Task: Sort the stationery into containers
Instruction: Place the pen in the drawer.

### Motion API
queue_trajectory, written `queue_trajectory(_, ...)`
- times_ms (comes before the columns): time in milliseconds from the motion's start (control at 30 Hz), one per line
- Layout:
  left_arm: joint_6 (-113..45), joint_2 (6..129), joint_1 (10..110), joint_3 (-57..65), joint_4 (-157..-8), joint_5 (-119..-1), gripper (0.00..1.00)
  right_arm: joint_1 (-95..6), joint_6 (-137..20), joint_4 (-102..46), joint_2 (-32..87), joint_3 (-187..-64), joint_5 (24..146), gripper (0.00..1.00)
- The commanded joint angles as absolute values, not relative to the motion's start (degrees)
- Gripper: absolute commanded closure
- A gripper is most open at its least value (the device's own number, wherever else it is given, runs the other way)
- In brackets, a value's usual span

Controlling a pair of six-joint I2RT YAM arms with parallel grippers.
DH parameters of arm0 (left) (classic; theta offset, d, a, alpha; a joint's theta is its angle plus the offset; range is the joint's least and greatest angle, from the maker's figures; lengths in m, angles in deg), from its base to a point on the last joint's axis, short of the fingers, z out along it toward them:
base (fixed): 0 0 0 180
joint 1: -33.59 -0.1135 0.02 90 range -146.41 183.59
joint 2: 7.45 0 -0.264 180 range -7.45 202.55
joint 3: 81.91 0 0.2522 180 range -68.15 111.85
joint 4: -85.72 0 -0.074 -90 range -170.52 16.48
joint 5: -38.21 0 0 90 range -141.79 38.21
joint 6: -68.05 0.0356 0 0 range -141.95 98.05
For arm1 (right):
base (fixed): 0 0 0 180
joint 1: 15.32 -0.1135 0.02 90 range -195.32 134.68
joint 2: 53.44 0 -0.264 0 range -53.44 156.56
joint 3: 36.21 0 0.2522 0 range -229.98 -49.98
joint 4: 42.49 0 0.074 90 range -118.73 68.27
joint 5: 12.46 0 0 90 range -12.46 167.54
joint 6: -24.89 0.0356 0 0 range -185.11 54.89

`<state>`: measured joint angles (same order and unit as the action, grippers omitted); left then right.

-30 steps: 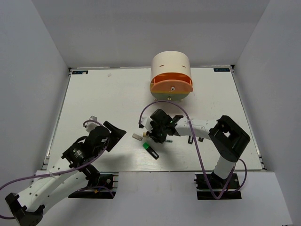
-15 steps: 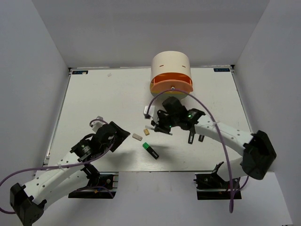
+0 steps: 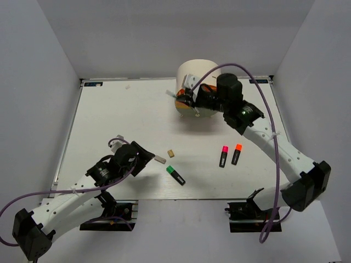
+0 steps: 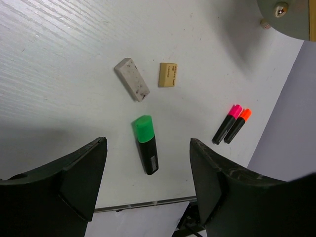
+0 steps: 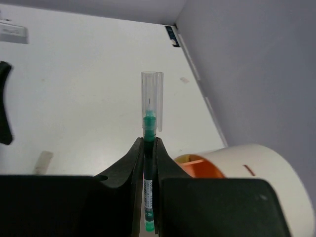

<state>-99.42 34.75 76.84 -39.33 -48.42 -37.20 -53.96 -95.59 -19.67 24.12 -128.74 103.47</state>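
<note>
My right gripper (image 3: 187,99) is shut on the thin teal pen (image 5: 149,123) and holds it in front of the cream desk unit (image 3: 200,70). The orange drawer (image 5: 197,165) shows just beside the pen. The yellow drawer shows just below the gripper. My left gripper (image 4: 147,148) is open and empty above the green-capped highlighter (image 4: 146,143), which also shows in the top view (image 3: 175,175). The grey eraser (image 4: 132,86) and tan eraser (image 4: 168,75) lie just beyond it. The pink-capped highlighter (image 3: 224,156) and orange-capped highlighter (image 3: 236,154) lie side by side to the right. The red-white pen is out of view.
The white table (image 3: 120,120) has walls on three sides. The right arm (image 3: 263,137) stretches across the table's right half. A purple cable (image 3: 241,68) loops above the cream unit. The left arm (image 3: 71,197) lies at the near left.
My right gripper has carried the teal pen from the table's middle up to the front of the cream unit, uncovering the pink and orange highlighters. My left gripper has moved slightly right toward the erasers.
</note>
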Motion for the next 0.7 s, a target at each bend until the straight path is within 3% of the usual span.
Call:
queue_trajectory(0, -99.7, 34.5, 76.7, -39.9, -49.6, -37.6, 0.22, -50.9, -98.2, -23.6, 28.6, -136.2, 105.0, 1.00)
queue_trajectory(267, -99.7, 32.9, 76.7, -41.0, -50.1, -37.6, 0.22, -43.0, -102.6, -19.9, 34.4, -146.3, 108.1, 1.00)
queue_trajectory(667, -99.7, 33.9, 76.7, -41.0, -51.7, -37.6, 0.22, -34.6, -105.2, -12.8, 38.4, -146.0, 118.9, 1.00)
